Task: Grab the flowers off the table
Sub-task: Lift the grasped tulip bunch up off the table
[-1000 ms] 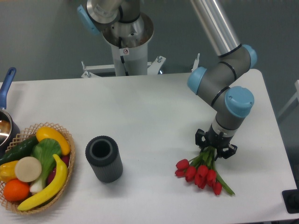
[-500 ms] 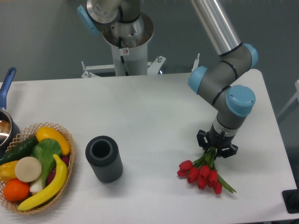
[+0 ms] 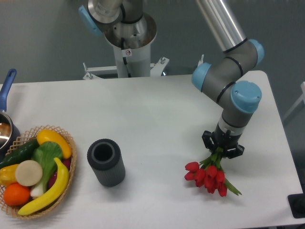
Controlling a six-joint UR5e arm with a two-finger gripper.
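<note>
At the left edge of the table (image 3: 157, 109), a woven basket (image 3: 66, 143) filled with a yellow banana (image 3: 50, 190), a second yellow piece (image 3: 54, 140), a green leafy vegetable (image 3: 46, 155), a dark green cucumber (image 3: 19, 153), an orange (image 3: 16, 194) and a pale round slice (image 3: 28, 172). Just behind the basket, cut off by the frame edge, a pot (image 3: 5, 131) with a blue handle, something brownish inside. Right of the basket and apart from it, a dark ribbed cylinder (image 3: 106, 162), hollow, opening turned upward, nothing visible in it. Well to the right, on the near right part of the table, the flowers (image 3: 206, 175): red heads fanned out toward the front edge, green stems gathered and running up into the gripper (image 3: 222, 148). Pointing down from the grey arm (image 3: 228, 81) with blue joint caps, clenched on the stems where they bunch together; whether the heads touch the white surface or hang just above it, impossible to tell. Between cylinder and flowers, bare white top. Behind the table, the arm's grey pedestal (image 3: 128, 47).
</note>
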